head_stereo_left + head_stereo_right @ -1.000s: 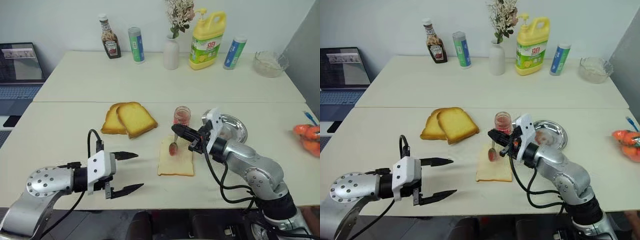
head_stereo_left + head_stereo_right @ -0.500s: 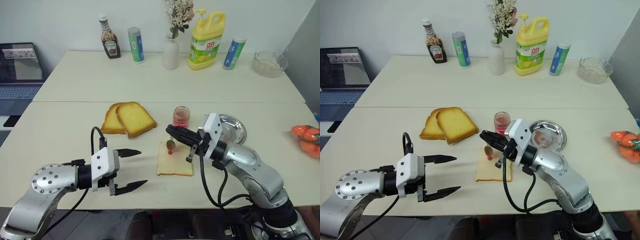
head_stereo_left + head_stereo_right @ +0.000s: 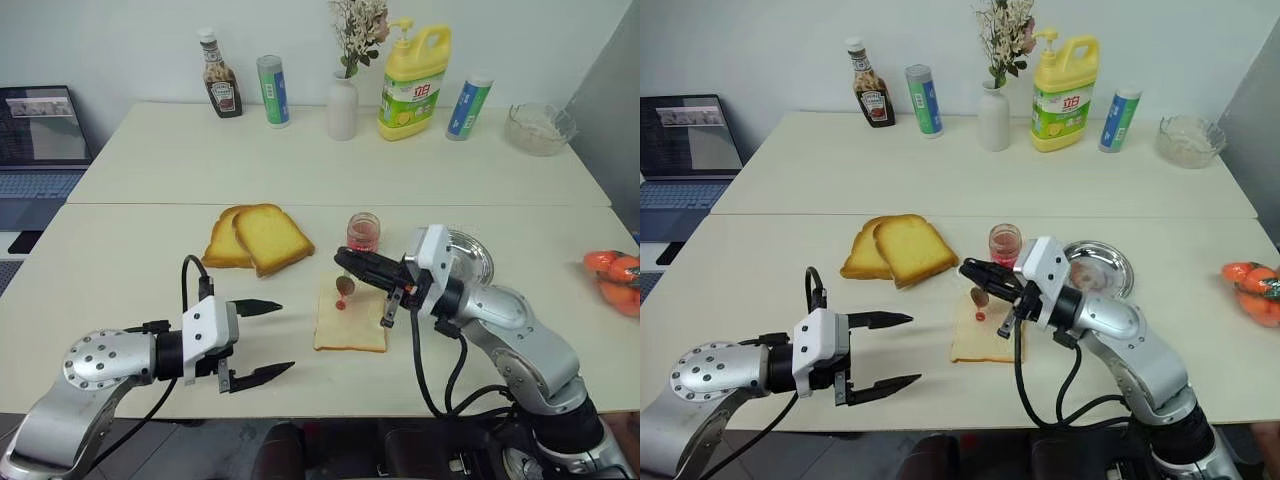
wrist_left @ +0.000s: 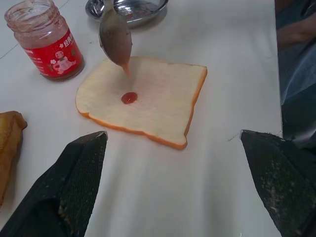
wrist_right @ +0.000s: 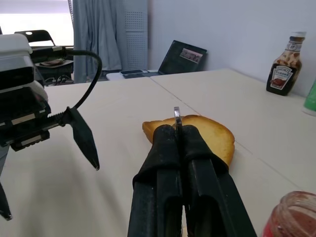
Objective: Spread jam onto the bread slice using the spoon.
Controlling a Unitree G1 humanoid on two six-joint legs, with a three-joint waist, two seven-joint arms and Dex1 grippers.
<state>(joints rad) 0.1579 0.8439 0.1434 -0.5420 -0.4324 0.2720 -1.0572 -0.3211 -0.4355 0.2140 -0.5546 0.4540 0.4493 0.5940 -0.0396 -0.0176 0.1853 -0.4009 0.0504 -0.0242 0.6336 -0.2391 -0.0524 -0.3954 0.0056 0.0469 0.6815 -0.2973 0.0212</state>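
The pale bread slice (image 3: 352, 325) lies flat on the near table with a small red drop of jam (image 4: 129, 97) near its middle. My right gripper (image 3: 343, 260) is shut on the handle of the silver spoon (image 4: 116, 39). The spoon's bowl hangs just above the slice's far edge, coated in jam with a drip at its tip. The small glass jam jar (image 3: 363, 232) stands open just beyond the bread. My left gripper (image 3: 285, 336) hovers open to the left of the slice, apart from it, with nothing between its fingers (image 4: 79, 182).
Two toasted slices (image 3: 255, 238) lie left of the jar, a round steel dish (image 3: 474, 262) right of it. A ketchup bottle (image 3: 219, 75), tubes, a vase, a yellow detergent jug (image 3: 413, 82) and a glass bowl line the far table. Oranges (image 3: 615, 272) sit far right, a laptop (image 3: 40, 130) far left.
My right gripper has lifted and rolled the spoon, raising its bowl off the bread and leaving a red drop on the slice. The left gripper has moved slightly to the right and away.
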